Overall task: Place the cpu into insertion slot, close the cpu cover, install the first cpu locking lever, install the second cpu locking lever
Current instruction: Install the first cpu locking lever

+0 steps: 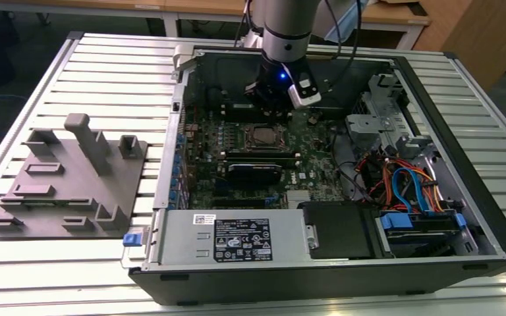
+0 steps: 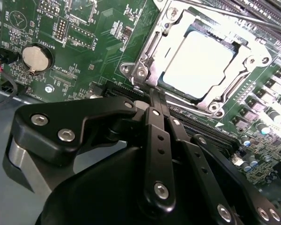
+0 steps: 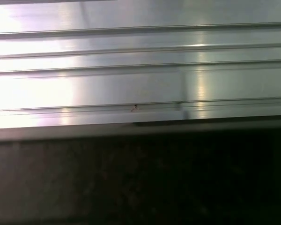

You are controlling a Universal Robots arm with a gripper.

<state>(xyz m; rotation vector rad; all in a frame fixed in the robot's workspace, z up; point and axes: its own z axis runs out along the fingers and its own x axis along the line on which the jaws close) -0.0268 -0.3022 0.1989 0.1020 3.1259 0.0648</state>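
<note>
Since the cpu (image 2: 199, 63) already lies flat in the insertion slot (image 2: 130, 70), its pale metal top showing through the window of the cpu cover (image 2: 178, 29), the first two steps look done. The cover rests down over the chip rather than standing up. The locking levers are less clear. In the second wrist view a thin metal rod (image 2: 234, 15) runs along the socket's far edge, and whether it or its partner is hooked home cannot be told. The lever work is judged to be what is left.

In the exterior view the arm (image 1: 286, 33) reaches steeply down into the open computer case (image 1: 490, 224), which lies on its side on the slatted table (image 1: 103, 72). Its wrist hangs over the motherboard (image 2: 107, 42), close to the case's far edge and just beyond the socket, which sits mid-board nearer that far edge than the near one.

The gripper (image 2: 152, 93) points at the socket's nearest corner, its tips just beside the silvery frame. The fingers (image 2: 159, 140) appear drawn together, and nothing shows between them. Whether they touch the frame or a lever end cannot be told.
</note>
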